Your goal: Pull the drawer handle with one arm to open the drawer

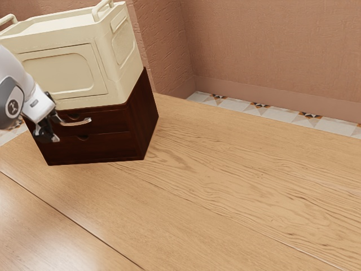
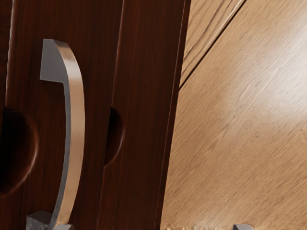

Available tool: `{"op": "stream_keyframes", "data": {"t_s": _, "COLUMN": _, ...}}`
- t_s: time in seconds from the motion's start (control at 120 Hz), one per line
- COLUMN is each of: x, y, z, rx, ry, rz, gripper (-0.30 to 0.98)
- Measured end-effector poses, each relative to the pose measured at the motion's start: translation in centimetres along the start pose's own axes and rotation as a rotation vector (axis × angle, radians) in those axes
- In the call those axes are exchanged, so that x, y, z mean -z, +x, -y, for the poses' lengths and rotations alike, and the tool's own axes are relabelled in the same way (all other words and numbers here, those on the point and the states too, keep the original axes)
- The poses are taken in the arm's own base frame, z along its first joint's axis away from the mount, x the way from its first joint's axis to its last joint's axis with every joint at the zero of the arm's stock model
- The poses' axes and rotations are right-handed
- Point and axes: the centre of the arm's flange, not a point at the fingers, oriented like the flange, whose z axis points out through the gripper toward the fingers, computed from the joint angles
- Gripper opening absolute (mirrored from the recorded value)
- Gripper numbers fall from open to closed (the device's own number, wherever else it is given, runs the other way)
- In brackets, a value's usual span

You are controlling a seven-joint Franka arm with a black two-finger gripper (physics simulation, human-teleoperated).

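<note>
Handle, curved and metallic, is on the cabinet's front, fixed to the upper drawer under the cream crate, and that drawer looks closed! Here's the gripper, right at the cabinet's front by one end of the bar, its fingers spread apart, nothing clamped. One fingertip is beside the handle's end, contact impossible to call; the other is lower down the cabinet. The bar runs level across the cabinet's face, the fingers open across it, good alignment! But it lies toward the upper finger, so I'd say this lone arm must rise to straddle it before pulling.
</note>
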Motion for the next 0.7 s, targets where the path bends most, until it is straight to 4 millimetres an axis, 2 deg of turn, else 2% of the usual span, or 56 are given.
{"op": "stream_keyframes", "data": {"t_s": 0.15, "x": 0.1, "y": -0.5, "z": 0.8, "rx": -0.006, "ry": 0.013, "rz": -0.029, "gripper": 0.33}}
{"op": "stream_keyframes", "data": {"t_s": 0.317, "x": -1.0, "y": -0.3, "z": 2.1, "rx": -0.013, "ry": 0.016, "rz": -0.055, "gripper": 0.25}}
{"op": "stream_keyframes", "data": {"t_s": 0.442, "x": -1.3, "y": 0.6, "z": 2.8, "rx": -0.036, "ry": 0.026, "rz": -0.072, "gripper": 0.22}}
{"op": "stream_keyframes", "data": {"t_s": 0.575, "x": -2.4, "y": 2.2, "z": 2.8, "rx": -0.065, "ry": 0.012, "rz": -0.091, "gripper": 0.21}}
{"op": "stream_keyframes", "data": {"t_s": 0.633, "x": -2.8, "y": 2.3, "z": 2.7, "rx": -0.071, "ry": 0.007, "rz": -0.094, "gripper": 0.2}}
{"op": "stream_keyframes", "data": {"t_s": 0.7, "x": -3.0, "y": 2.2, "z": 2.7, "rx": -0.071, "ry": 0.005, "rz": -0.098, "gripper": 0.13}}
